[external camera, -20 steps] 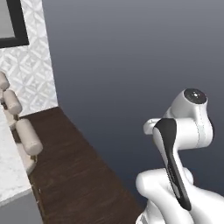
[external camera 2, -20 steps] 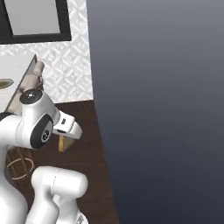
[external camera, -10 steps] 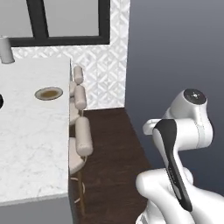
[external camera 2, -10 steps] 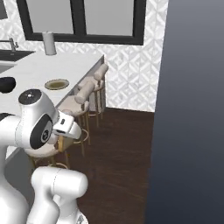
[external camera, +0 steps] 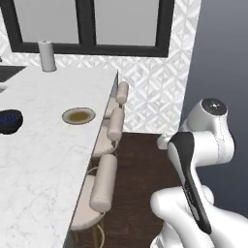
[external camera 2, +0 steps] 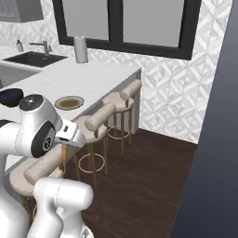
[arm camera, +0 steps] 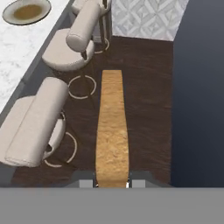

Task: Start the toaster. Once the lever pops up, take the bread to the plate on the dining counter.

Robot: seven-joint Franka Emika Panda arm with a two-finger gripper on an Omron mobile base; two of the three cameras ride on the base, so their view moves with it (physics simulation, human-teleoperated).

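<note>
My gripper (arm camera: 112, 183) is shut on the bread (arm camera: 112, 131), a thin golden-brown slice seen edge-on and reaching away from the fingertips over the dark wood floor. The hand (external camera 2: 69, 134) hangs beside the stools, off the dining counter's long edge. The dining counter (external camera: 43, 155) (external camera 2: 100, 76) is white marble. On it lies the small tan plate (external camera: 78, 115) (external camera 2: 69, 102) (arm camera: 26, 11), up and to the left of the bread in the hand view and apart from it. The toaster is out of view.
A dark blue bowl (external camera: 9, 120) (external camera 2: 10, 96) sits left of the plate. Padded stools (external camera: 104, 186) (arm camera: 35, 127) line the counter's edge. A grey cylinder (external camera: 47, 55) stands at the far end, near a sink (external camera 2: 32, 58). A dark wall (external camera: 227, 48) closes the right side.
The base has turned, so both base views swung from the dark wall to the dining counter, plate and stools. The gripper has stayed shut on the bread.
</note>
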